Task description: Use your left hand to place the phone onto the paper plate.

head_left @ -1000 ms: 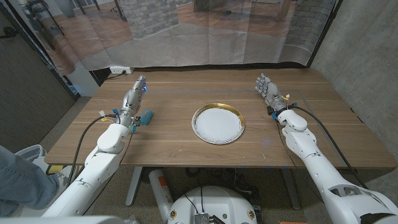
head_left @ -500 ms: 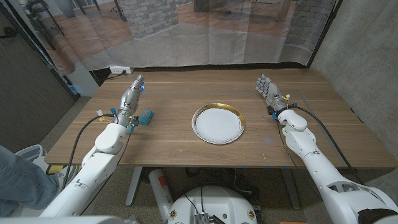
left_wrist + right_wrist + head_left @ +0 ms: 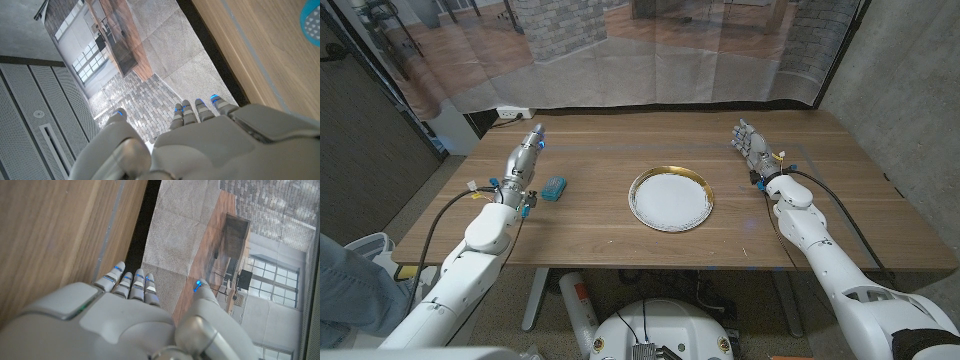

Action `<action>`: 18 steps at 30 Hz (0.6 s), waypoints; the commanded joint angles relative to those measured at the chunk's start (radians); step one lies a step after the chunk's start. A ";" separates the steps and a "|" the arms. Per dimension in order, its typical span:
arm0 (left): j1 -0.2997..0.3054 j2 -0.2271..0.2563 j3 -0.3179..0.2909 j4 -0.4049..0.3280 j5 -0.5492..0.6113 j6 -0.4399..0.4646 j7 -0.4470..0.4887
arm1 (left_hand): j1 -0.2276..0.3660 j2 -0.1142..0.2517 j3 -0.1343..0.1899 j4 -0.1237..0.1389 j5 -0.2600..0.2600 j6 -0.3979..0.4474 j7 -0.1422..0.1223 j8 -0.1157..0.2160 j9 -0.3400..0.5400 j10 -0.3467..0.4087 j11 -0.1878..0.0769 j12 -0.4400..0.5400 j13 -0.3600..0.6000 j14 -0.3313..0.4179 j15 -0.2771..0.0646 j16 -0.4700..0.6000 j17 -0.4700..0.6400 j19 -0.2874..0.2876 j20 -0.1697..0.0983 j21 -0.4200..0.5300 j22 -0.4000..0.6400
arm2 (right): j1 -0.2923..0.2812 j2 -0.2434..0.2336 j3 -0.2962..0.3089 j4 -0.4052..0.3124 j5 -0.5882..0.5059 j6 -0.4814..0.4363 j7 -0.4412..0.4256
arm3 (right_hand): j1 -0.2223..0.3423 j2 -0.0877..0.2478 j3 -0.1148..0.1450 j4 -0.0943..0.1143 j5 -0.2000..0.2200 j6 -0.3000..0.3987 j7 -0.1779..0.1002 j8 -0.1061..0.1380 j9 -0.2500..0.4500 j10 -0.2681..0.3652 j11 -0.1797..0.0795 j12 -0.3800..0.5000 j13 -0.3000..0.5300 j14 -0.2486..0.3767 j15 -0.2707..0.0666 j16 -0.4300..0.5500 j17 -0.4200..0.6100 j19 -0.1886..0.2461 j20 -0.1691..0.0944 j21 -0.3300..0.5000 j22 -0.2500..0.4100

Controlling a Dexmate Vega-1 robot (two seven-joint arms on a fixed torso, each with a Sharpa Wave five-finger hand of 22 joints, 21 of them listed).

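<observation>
A small teal phone (image 3: 554,187) lies on the wooden table, left of the white paper plate (image 3: 670,199) with a gold rim at the table's middle. My left hand (image 3: 522,160) stands just left of the phone, fingers straight and apart, holding nothing and not touching it. In the left wrist view a corner of the phone (image 3: 311,15) shows beyond my left hand (image 3: 200,140). My right hand (image 3: 751,145) stands open at the far right of the table, well away from the plate; it also fills the right wrist view (image 3: 125,315).
A white power strip (image 3: 512,114) lies at the table's far left corner. A backdrop printed with a room scene hangs behind the far edge. A person's leg in jeans (image 3: 350,290) shows at the lower left.
My left hand has drawn left and a little back, away from the phone, which now lies fully uncovered. The right arm has stayed still.
</observation>
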 commanded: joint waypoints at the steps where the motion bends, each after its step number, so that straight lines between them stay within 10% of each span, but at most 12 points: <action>1: 0.042 0.016 -0.028 -0.046 0.020 0.034 0.021 | 0.013 0.000 -0.003 -0.004 0.007 0.007 -0.001 -0.001 0.003 0.007 -0.004 0.000 0.004 0.006 -0.003 -0.003 0.005 0.000 -0.016 -0.004 0.004 | -0.002 0.005 0.007 0.013 0.002 0.018 0.011 | 0.006 0.000 0.001 -0.005 -0.001 0.007 -0.003 0.005 0.004 0.005 0.002 0.003 0.001 0.009 0.000 0.007 0.003 0.011 -0.023 -0.004 0.004; 18: 0.091 0.035 -0.056 -0.109 0.103 0.086 0.079 | 0.017 0.002 -0.006 -0.005 0.009 0.010 -0.003 -0.002 0.003 0.007 -0.006 -0.003 0.004 0.007 -0.006 -0.004 0.005 0.002 -0.013 -0.005 0.004 | -0.029 -0.004 0.012 -0.027 0.009 0.019 0.008 | 0.005 0.001 -0.001 -0.005 -0.002 0.009 -0.003 0.005 0.004 0.006 -0.002 0.004 0.001 0.010 0.001 0.008 0.003 0.013 -0.023 -0.010 0.005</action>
